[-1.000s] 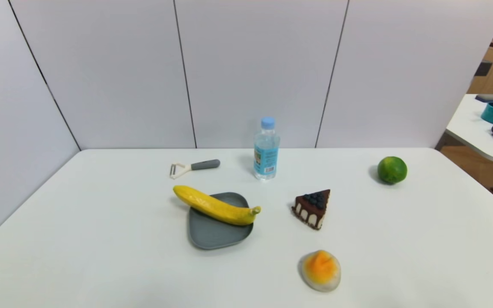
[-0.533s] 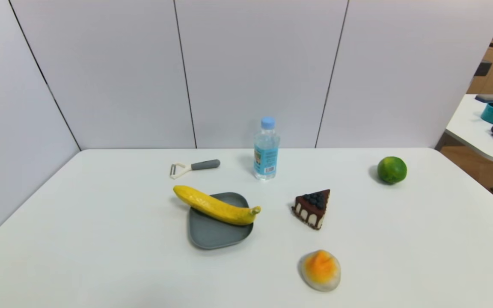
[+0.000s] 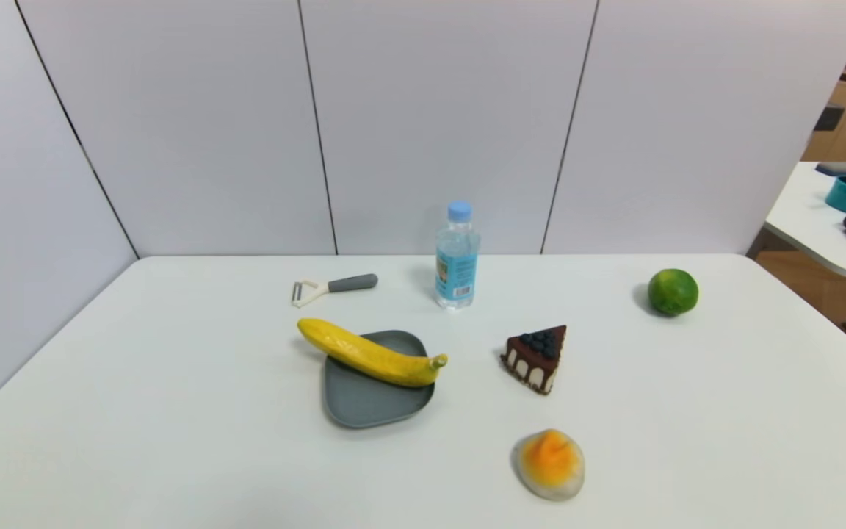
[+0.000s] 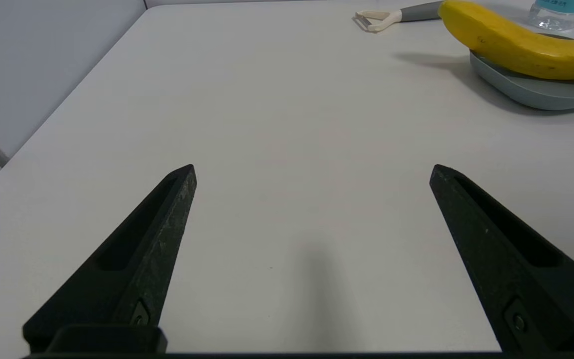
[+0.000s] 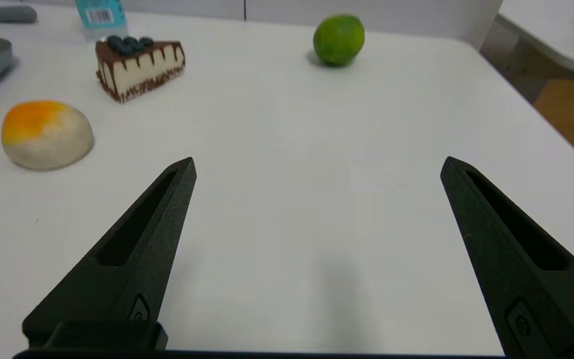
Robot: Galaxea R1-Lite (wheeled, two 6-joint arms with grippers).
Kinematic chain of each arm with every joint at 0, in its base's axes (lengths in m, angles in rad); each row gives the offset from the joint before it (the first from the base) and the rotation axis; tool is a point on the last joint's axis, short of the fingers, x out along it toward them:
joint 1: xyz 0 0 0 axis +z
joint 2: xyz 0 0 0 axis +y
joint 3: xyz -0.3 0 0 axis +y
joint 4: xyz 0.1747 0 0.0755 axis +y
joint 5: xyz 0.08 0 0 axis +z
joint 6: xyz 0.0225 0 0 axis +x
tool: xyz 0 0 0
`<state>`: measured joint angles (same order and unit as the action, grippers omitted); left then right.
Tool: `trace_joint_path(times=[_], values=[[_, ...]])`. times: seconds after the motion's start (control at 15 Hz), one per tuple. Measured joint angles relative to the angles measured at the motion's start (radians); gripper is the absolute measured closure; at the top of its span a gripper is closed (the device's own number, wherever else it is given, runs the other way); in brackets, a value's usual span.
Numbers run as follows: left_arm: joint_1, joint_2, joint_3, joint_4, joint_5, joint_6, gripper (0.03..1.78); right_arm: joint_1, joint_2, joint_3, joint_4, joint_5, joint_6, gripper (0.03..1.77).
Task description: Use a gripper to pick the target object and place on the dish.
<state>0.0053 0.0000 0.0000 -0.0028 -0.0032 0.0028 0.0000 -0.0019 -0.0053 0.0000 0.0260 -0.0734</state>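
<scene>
The yellow banana (image 3: 368, 355) lies across the far edge of the grey-blue dish (image 3: 371, 400) near the table's middle, both ends overhanging the rim. In the left wrist view the banana (image 4: 516, 45) and dish (image 4: 541, 94) sit far off. My left gripper (image 4: 312, 169) stands open over bare table near the front left, holding nothing. My right gripper (image 5: 317, 164) is open too, over bare table near the front right, holding nothing. Neither arm shows in the head view.
A peeler (image 3: 331, 286) and a water bottle (image 3: 457, 257) stand behind the dish. A cake slice (image 3: 537, 358) and an orange-and-white lump (image 3: 549, 463) lie right of it. A lime (image 3: 673, 292) sits far right, near the table's edge.
</scene>
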Motion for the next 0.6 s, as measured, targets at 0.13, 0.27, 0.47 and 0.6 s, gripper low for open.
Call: trace_joint_path(times=[0.13,0.27,0.47,0.6], values=[[0.0,0.0,0.0,0.0,0.0,0.0,0.12,0.0,0.0,0.004,0.0,-0.002,0.016,0.1],[0.0,0.0,0.0,0.0,0.0,0.0,0.12,0.0,0.0,0.004,0.001,-0.006,0.034,0.1],[0.0,0.0,0.0,0.0,0.0,0.0,0.12,0.0,0.0,0.005,0.002,-0.007,0.039,0.1],[0.0,0.0,0.0,0.0,0.0,0.0,0.12,0.0,0.0,0.005,0.002,-0.006,0.034,0.1]])
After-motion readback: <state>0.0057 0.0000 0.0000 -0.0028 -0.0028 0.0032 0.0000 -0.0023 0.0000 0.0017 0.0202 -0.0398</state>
